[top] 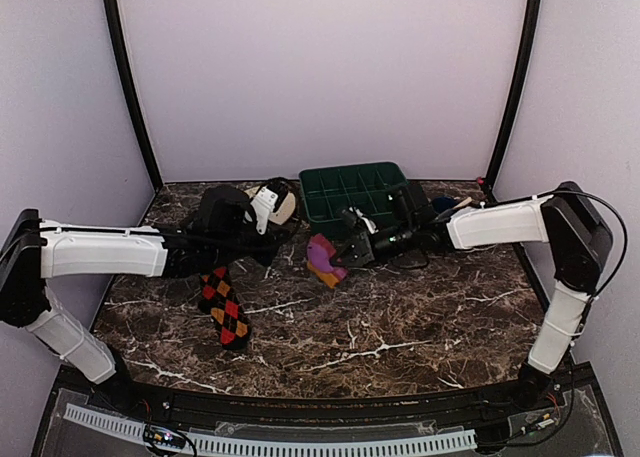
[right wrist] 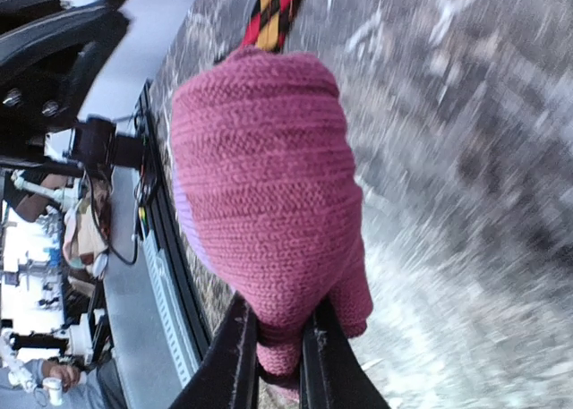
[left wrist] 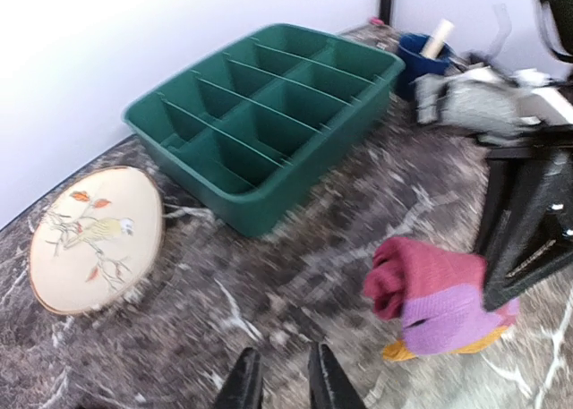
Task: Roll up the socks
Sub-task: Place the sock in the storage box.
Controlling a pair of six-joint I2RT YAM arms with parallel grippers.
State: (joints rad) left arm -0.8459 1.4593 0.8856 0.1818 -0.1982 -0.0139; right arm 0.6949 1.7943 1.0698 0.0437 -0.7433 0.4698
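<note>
The dark marble table (top: pixel 400 337) carried everything, with the left arm (top: pixel 100 252) and right arm (top: pixel 495 225) reaching inward over it. At the back stood a green divided tray (left wrist: pixel 277 208), and a beige round embroidery hoop (left wrist: pixel 134 266) lay just to its left. The black argyle sock (top: pixel 225 312) lay flat and stretched out at the near left, its far end under the left arm's wrist. The magenta sock (right wrist: pixel 260 185) sat bunched in front of the tray, pinched in the right gripper (right wrist: pixel 276 328). The left gripper (left wrist: pixel 285 373) showed a narrow gap with nothing in it.
</note>
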